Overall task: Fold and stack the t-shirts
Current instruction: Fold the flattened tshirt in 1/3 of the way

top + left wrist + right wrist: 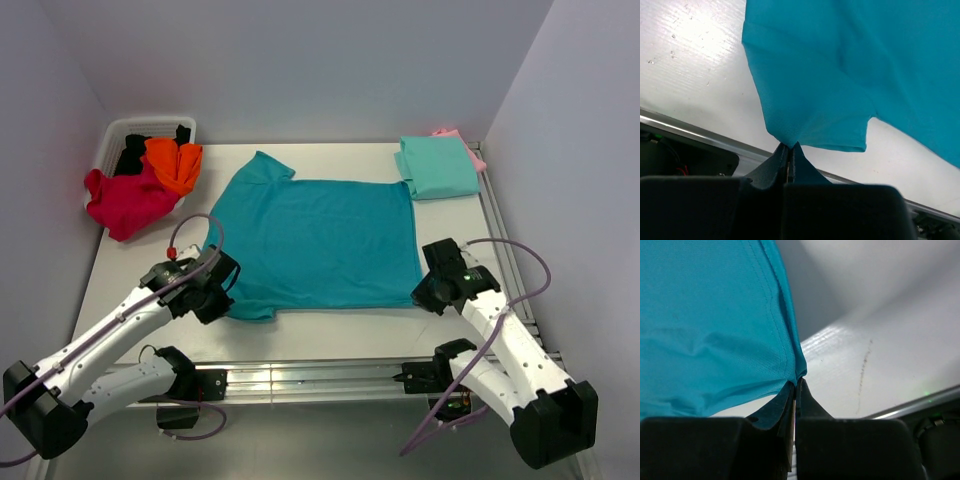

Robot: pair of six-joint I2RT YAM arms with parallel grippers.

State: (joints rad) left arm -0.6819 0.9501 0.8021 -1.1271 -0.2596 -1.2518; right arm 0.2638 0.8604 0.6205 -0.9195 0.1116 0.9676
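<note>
Cloth occupies most of the table (130,270): the teal-blue t-shirt (320,240) lies spread flat across the middle, one sleeve pointing to the far left. A bare band of table runs down its left side, and a narrower band separates its near edge from the metal rail (320,375). On the right only a slim strip remains before the table's edge.

At the far right corner a folded mint-green t-shirt (438,167) sits just beside the teal one, possibly touching it. A pink t-shirt (472,152) shows beneath it as a sliver, too little to judge its fold. At the far left, a white basket (118,132) holds a black t-shirt (132,155). An orange t-shirt (173,165) hangs over the basket's rim, and a crimson t-shirt (125,205) spills from it onto the table.

The left gripper (790,150) is closed tight on the teal shirt's near-left corner, by the sleeve, with cloth pinched between the fingers. The right gripper (796,386) is likewise clamped on the near-right hem corner. Both corners appear raised slightly off the table.
</note>
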